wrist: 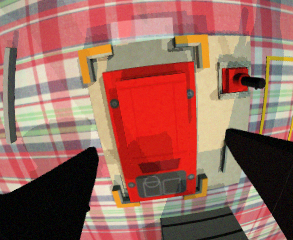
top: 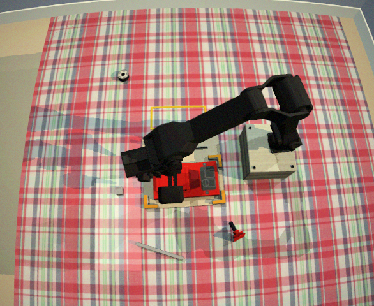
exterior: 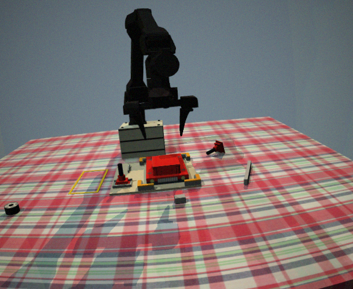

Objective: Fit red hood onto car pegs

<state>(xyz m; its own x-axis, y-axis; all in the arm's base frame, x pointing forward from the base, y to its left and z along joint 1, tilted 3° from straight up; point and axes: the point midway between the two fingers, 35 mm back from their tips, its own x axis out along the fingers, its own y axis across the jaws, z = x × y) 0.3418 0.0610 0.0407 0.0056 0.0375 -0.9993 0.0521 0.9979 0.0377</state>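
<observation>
Hanging high over the jig (exterior: 129,186), the gripper (exterior: 162,132) has fingers spread wide, pinching nothing; the wrist view shows the hood (wrist: 153,123) lying squarely on the car

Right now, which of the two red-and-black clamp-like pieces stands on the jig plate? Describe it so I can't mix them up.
Start at the pale jig plate holding the red car hood. Beside the hood, toward the yellow rectangle outline, is the small red-based piece with an upright black post. Its twin lies tipped over on the plaid cloth, off the plate.
</observation>
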